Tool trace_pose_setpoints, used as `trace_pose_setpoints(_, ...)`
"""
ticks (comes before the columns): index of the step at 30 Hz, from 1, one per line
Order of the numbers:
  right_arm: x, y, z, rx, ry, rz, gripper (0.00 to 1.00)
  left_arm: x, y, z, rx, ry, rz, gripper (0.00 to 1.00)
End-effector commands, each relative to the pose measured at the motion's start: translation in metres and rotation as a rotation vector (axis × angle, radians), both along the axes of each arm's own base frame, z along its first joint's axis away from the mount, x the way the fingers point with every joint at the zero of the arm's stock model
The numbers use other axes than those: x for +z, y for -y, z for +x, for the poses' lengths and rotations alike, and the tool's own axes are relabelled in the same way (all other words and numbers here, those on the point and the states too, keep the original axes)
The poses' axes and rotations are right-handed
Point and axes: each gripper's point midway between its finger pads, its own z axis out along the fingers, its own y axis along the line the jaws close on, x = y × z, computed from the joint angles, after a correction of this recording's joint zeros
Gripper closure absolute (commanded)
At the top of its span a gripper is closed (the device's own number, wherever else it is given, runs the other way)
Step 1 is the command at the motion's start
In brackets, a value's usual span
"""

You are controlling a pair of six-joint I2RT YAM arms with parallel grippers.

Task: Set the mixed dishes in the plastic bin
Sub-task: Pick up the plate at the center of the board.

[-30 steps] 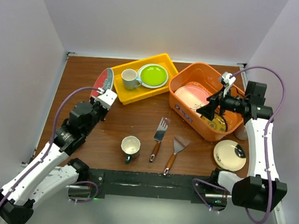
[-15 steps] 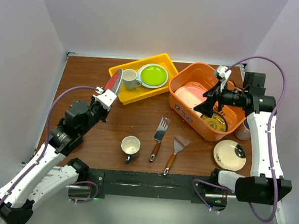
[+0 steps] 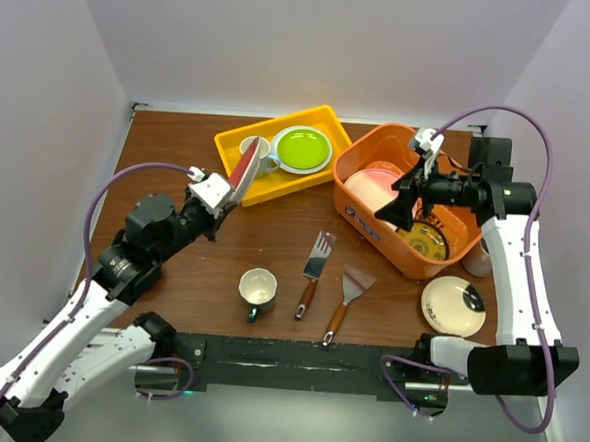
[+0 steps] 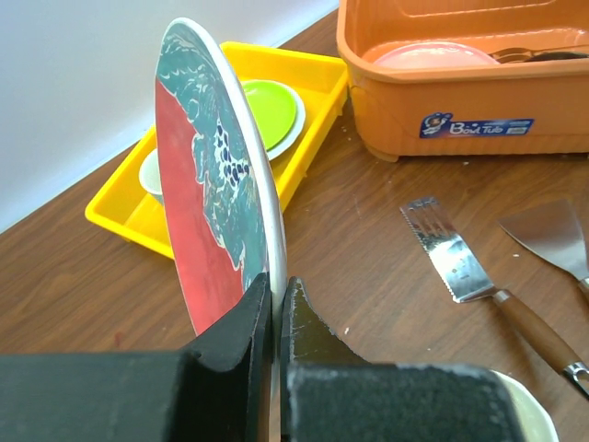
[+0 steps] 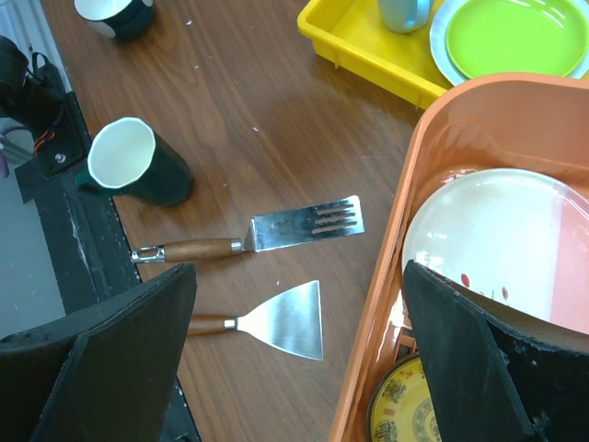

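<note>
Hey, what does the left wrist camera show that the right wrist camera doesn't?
Only left wrist: the red-and-teal patterned round plate, upright on edge, clamped in the left tool; the label on the large orange plastic bin. Only right wrist: the dark-teal, cream-lined mug in full, the yellow patterned plate in the bin, the open right tool. Both: bin, shallow yellow tray, lime green plate, two wooden-handled metal spatulas.

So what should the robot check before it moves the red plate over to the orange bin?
1. Grip: left gripper shut on red plate rim: ok.
2. Plate upright in the grip: ok.
3. Plate clear of yellow tray: ok.
4. Way into orange bin free: not ok, open right gripper hangs over its rim.
5. Room in bin beside pink-rimmed plate: looks ok.
</note>
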Motion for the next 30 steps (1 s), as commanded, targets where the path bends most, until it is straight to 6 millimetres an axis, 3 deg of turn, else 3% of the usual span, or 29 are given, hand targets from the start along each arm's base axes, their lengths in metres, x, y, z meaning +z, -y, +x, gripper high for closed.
trace_pose_setpoints(1,0.018,-0.004,0.002,0.009,0.046,0.019,0.01,0.114,0.009,-0.006,-0.053,0.306,-0.203,1.00)
trace_pose_setpoints(18,0.030,-0.002,-0.003,-0.009,0.069,0.013,0.01,0.113,0.041,-0.011,-0.125,0.290,-0.207,1.00)
trace_pose_setpoints(30,0.045,0.003,-0.008,-0.079,0.099,0.008,0.01,0.109,0.073,-0.019,-0.117,0.317,-0.095,1.00)
